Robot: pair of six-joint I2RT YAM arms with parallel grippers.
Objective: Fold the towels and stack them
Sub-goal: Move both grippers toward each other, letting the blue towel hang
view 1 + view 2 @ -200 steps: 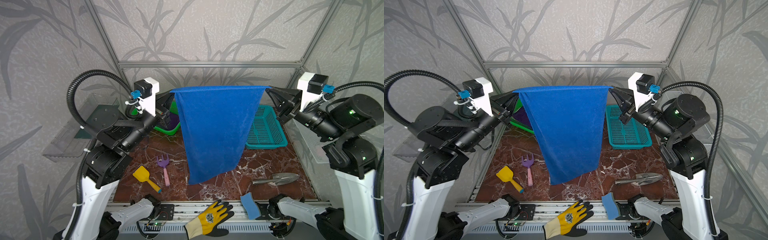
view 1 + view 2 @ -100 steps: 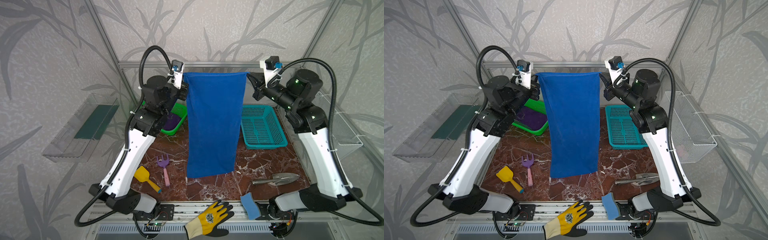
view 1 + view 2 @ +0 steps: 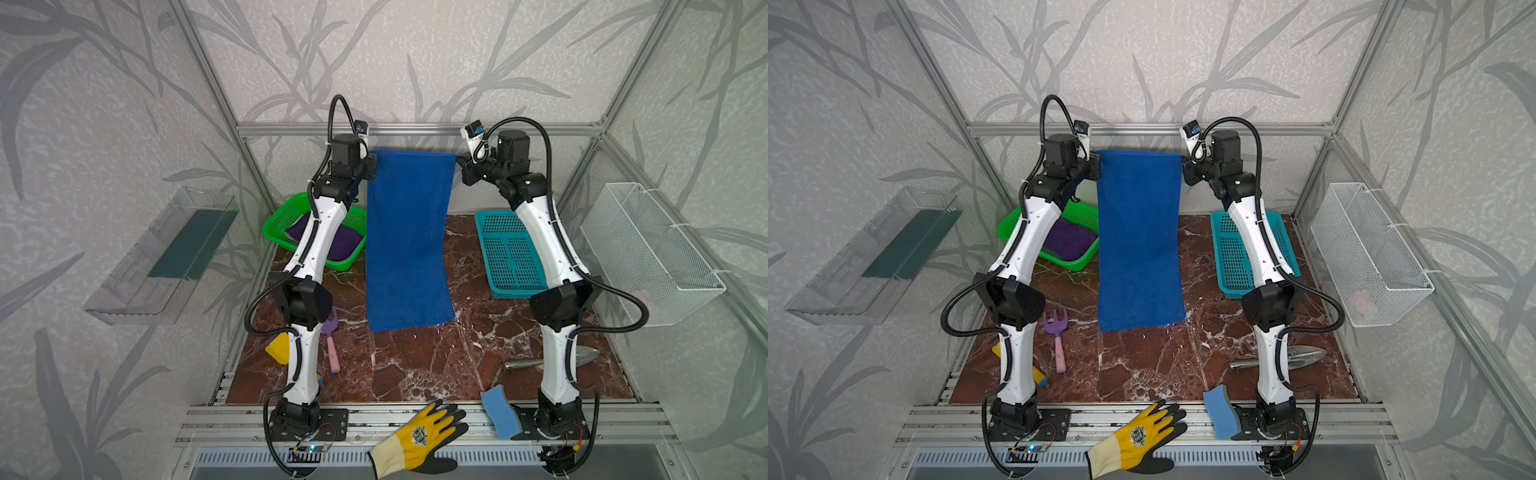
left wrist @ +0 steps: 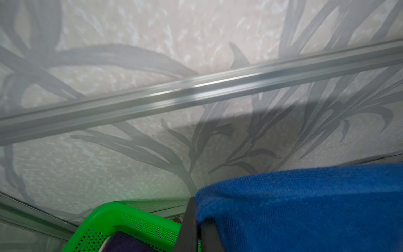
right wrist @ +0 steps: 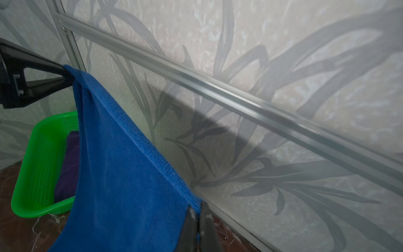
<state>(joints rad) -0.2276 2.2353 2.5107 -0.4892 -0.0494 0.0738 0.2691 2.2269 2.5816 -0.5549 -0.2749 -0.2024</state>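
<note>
My left gripper (image 3: 371, 167) is clamping the left top corner of the royal blue towel (image 3: 407, 245) and my right gripper (image 3: 460, 161) is pinching the right one, so it is hanging flat with its lower part resting on the table (image 3: 415, 365). The purple towel (image 3: 1067, 241) is lying in the green basket (image 3: 1009, 226), far left. The badge on the glove (image 3: 419, 436) is showing too small for me to read.
</note>
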